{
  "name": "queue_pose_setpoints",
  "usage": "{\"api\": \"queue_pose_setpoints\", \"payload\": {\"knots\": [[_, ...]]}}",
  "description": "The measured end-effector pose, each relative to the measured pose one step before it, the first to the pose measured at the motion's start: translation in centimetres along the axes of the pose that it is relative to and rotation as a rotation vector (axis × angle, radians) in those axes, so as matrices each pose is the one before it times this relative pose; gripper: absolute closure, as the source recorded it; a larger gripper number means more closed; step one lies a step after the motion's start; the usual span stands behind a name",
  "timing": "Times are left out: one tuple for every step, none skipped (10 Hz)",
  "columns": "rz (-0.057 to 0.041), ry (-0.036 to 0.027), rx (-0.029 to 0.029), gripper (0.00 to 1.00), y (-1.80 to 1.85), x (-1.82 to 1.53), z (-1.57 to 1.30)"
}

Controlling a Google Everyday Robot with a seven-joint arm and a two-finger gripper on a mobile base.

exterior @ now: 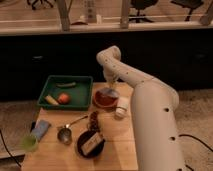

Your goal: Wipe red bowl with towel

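Note:
The red bowl [105, 100] sits on the wooden table [115, 145] near its far edge, right of the green tray. A pale towel [107, 93] is held over the bowl by my gripper [108, 88], which reaches down from the white arm [145, 100]. The gripper's tips are hidden against the towel.
A green tray [50, 90] holds a red fruit [63, 98], a yellow item and a green vegetable. A white bottle lies on its side right of the bowl. A metal scoop [65, 134], a black bowl [90, 145], a blue sponge [41, 129] and a green cup [29, 143] lie at front left.

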Motion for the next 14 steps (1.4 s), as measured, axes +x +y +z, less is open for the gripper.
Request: {"api": "queue_pose_setpoints", "payload": {"knots": [[-0.03000,-0.00727,0.00354,0.99,-0.906,-1.251,0.002],[-0.03712,-0.01345,0.00300,0.99,-0.611,-1.379,0.059],[-0.03546,-0.01232,0.01124,0.99,-0.433,-1.187,-0.035],[-0.04348,-0.01316,0.01662,0.99,-0.173,-1.396,-0.203],[-0.03194,-0.01161,0.01004,0.99,0.437,-0.961,-0.236],[-0.02024,-0.00646,0.00586,0.99,0.516,-0.505,-0.157],[-0.01445,-0.00656,0.00284,0.99,0.745,-0.464,-0.177],[-0.00712,-0.00664,0.00019,0.99,0.988,-0.419,-0.175],[0.00367,-0.00240,-0.00462,0.99,1.123,-0.049,-0.086],[0.01344,0.00251,-0.00824,0.99,1.251,0.355,0.095],[0.03214,0.01234,-0.00963,0.99,1.119,1.014,0.148],[0.03261,0.00873,-0.00547,0.99,0.258,1.031,0.138],[0.02417,0.00855,-0.01086,0.99,0.040,1.040,0.237],[0.02967,0.00796,-0.00686,0.99,-0.657,1.390,0.252]]}}
